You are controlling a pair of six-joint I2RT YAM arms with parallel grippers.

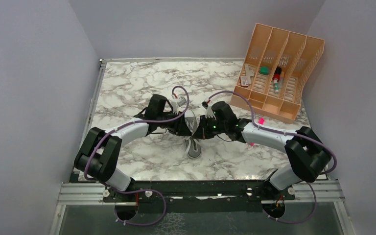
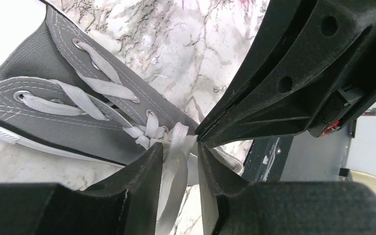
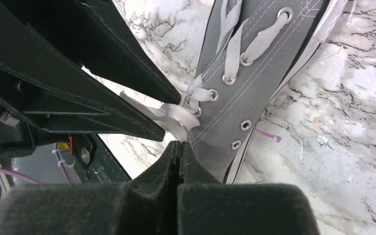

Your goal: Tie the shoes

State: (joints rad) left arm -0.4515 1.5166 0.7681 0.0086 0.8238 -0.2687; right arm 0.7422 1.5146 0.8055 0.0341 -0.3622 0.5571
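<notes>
The grey canvas sneaker [image 1: 194, 149] lies on the marble table between my two grippers; it also shows in the left wrist view [image 2: 39, 122] and the right wrist view [image 3: 254, 88]. Its white lace [image 2: 176, 166] is crossed in a knot near the upper eyelets. My left gripper [image 2: 180, 154] is open, with a lace strand running loosely through the gap between its fingers. My right gripper [image 3: 178, 147] is shut at the knot, pinching the lace [image 3: 178, 115]. The two grippers [image 1: 196, 127] almost touch tip to tip over the shoe, which hides its middle in the top view.
An orange compartment organizer [image 1: 279, 68] with pens and small items stands at the back right. Grey walls close in the table on the left, back and right. Purple cables loop above both wrists.
</notes>
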